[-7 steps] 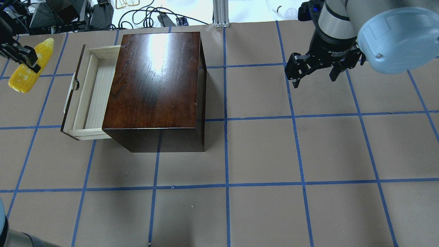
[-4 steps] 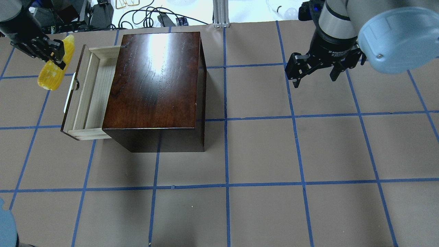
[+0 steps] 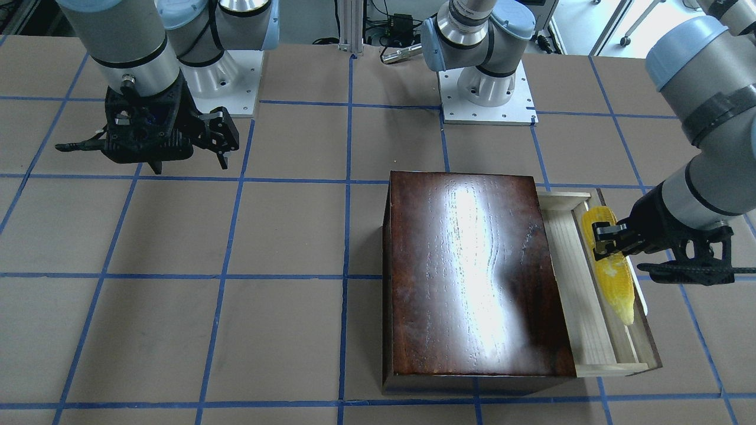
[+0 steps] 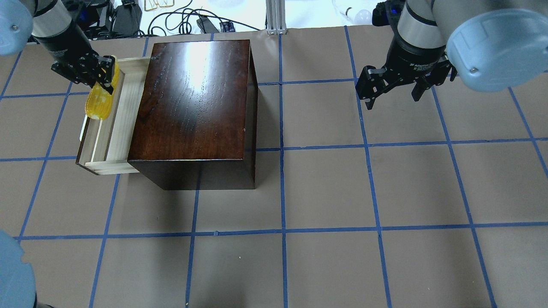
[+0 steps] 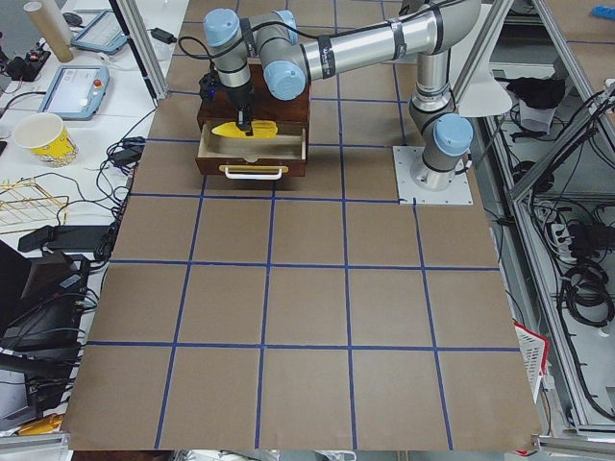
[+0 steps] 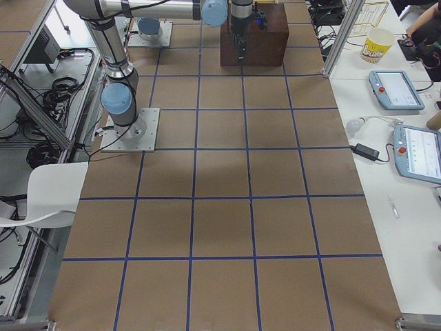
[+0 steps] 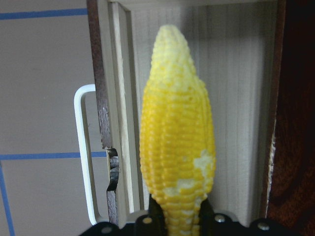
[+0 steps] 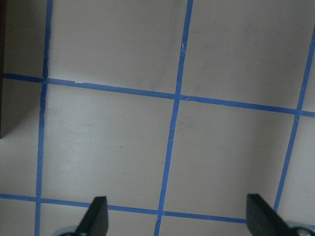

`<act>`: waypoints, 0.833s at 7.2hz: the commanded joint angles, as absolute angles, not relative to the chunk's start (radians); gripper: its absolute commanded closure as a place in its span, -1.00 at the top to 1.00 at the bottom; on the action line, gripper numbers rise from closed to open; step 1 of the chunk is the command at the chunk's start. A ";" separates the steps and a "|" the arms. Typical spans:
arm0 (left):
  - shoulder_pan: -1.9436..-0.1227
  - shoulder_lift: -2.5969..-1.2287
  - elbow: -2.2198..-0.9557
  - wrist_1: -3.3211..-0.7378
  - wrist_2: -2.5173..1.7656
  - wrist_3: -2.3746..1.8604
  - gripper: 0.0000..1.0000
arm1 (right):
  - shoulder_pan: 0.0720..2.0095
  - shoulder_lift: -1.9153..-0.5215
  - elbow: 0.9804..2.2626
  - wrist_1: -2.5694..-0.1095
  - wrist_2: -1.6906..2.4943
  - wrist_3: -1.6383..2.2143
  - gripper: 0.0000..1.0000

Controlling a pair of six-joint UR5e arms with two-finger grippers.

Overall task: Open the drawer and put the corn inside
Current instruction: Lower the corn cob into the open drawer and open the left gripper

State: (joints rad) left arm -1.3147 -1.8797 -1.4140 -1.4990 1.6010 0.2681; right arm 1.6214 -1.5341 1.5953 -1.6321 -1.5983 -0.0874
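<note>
While my left pincer [image 3: 605,238] clamps its thick end, the bumpy yellow tapered corn cob [image 7: 177,142] hangs over the pale-wood drawer [image 4: 122,107].

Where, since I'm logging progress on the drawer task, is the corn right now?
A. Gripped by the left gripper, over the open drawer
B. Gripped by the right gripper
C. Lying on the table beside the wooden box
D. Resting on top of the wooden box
A: the left gripper is shut on the corn above the pulled-out drawer, while the right gripper is open and holds nothing.
</note>
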 commanded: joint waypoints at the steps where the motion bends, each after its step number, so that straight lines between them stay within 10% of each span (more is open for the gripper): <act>1: -1.315 -1.919 -1.427 -1.476 1.595 0.268 -1.00 | 1.618 -1.534 1.595 -1.632 -1.598 -0.087 1.00; 6: -1.315 -1.993 -1.419 -1.445 1.592 0.267 -0.61 | 1.621 -1.534 1.595 -1.632 -1.598 -0.087 1.00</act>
